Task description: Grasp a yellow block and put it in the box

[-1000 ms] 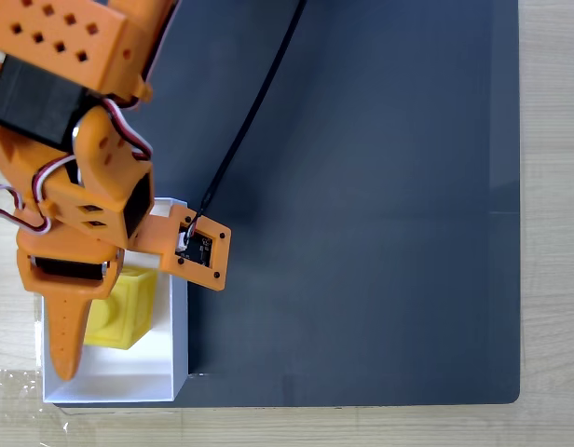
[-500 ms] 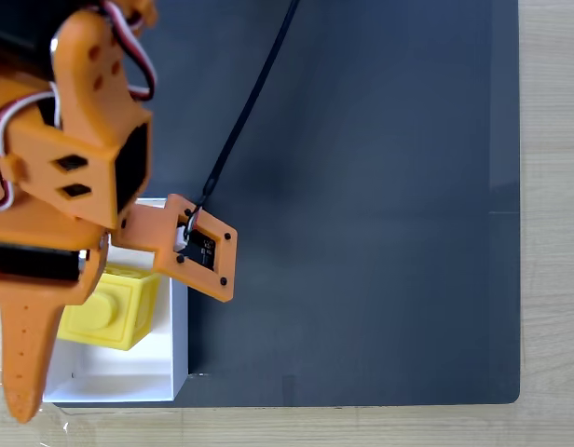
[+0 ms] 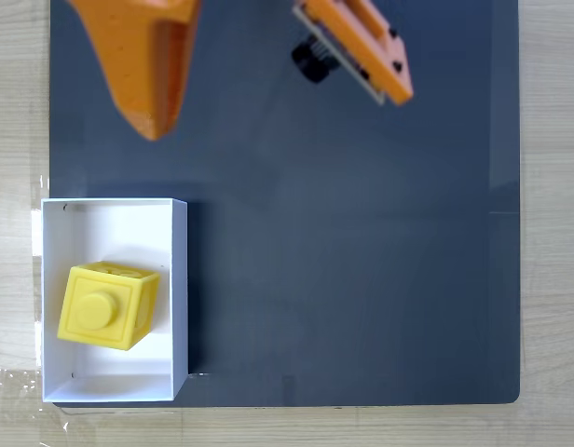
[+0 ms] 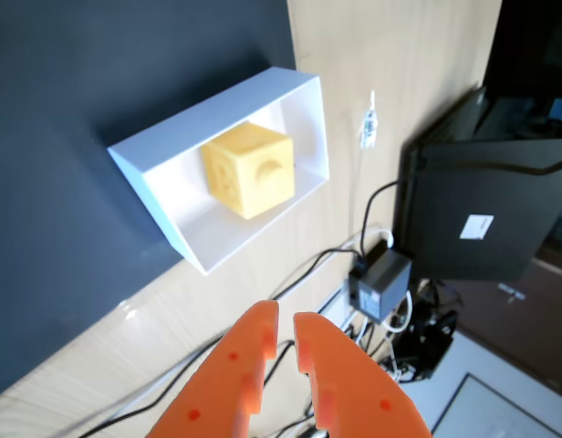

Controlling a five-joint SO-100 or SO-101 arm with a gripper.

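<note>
Wrist view: my gripper (image 4: 286, 321) is nearly closed, holding nothing; yellow block (image 3: 108, 305) sits inside the box (image 3: 179, 279).

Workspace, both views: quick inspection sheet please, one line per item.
Surface: dark mat on a light wood table.
Job's things: yellow block inside the white box, stud face up in the fixed view.
Clutter: nothing seen on the mat.
Grippers: orange gripper empty, away from the box, fingers nearly together, narrow gap.
Cables: black cables on the table edge near a small black adapter.
Surroundings: dark monitor in the wrist view.
</note>
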